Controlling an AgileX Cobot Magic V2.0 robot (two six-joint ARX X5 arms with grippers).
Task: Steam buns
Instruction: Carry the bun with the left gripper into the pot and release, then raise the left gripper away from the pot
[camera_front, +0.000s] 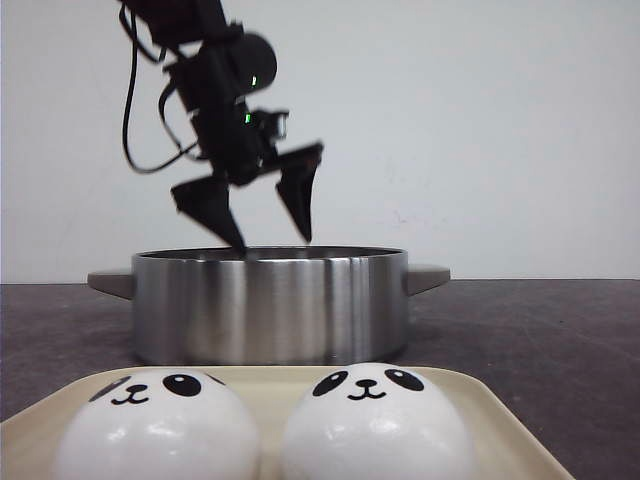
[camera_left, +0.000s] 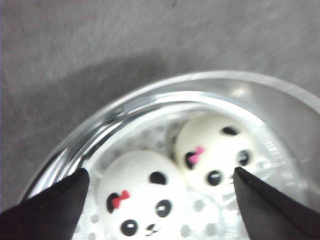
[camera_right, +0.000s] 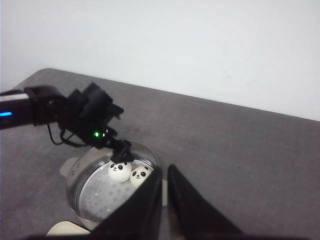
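Note:
Two white panda-face buns (camera_front: 160, 425) (camera_front: 375, 420) sit side by side on a cream tray (camera_front: 500, 420) at the front. Two more buns, with small bows (camera_left: 142, 197) (camera_left: 215, 152), lie touching each other inside the steel pot (camera_front: 270, 305) on its perforated steamer plate. They also show in the right wrist view (camera_right: 119, 171) (camera_right: 140, 175). My left gripper (camera_front: 273, 240) hangs open and empty just above the pot's rim, over these buns (camera_left: 160, 172). My right gripper (camera_right: 165, 169) is raised high above the table, nearly shut and empty.
The pot has two grey side handles (camera_front: 428, 276) and stands on a dark grey tabletop (camera_front: 540, 330) before a white wall. A corner of the tray (camera_right: 65, 230) lies beside the pot. The left arm (camera_right: 55, 110) and its cable reach over the pot.

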